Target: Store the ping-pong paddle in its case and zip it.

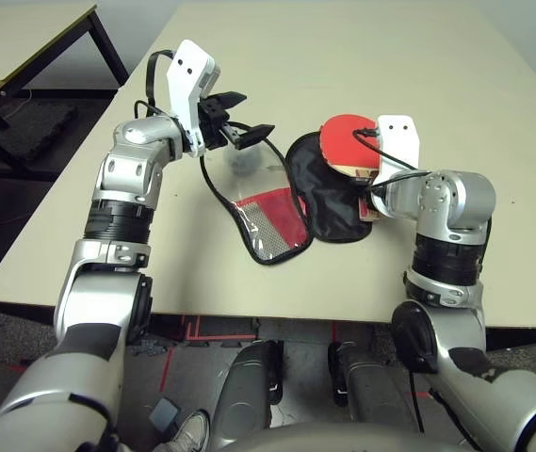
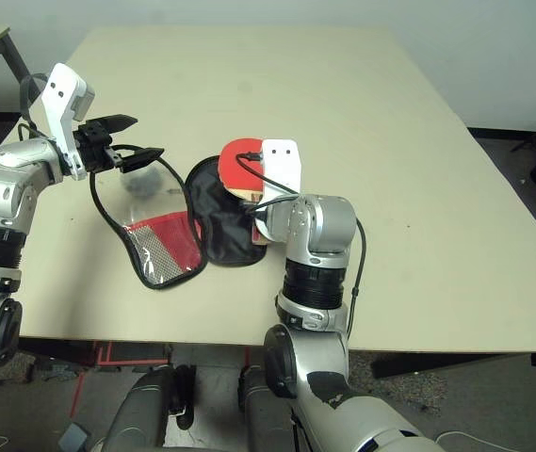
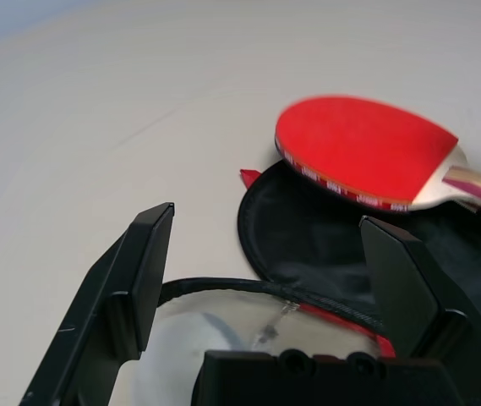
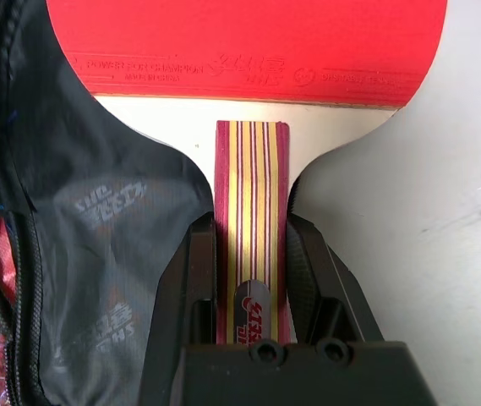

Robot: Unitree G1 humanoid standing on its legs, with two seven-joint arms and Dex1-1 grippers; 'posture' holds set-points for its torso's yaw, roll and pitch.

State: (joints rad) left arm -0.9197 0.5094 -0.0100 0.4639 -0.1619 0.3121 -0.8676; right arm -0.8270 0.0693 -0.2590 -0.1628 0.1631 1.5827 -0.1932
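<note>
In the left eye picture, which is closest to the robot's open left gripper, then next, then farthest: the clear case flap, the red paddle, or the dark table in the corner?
From the left gripper:
1. Clear case flap: right beneath the open fingers.
2. Red paddle: across the black lining of the case, held by the right gripper.
3. Dark table: off in the far left corner.

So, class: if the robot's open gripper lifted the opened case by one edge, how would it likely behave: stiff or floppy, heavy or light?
Probably floppy: the case lies flat on the table, splayed open, its zipper edge curving loosely by the left gripper. Likely light, being thin fabric and mesh. Lifted by one edge, the other half would probably sag or drag.
</note>
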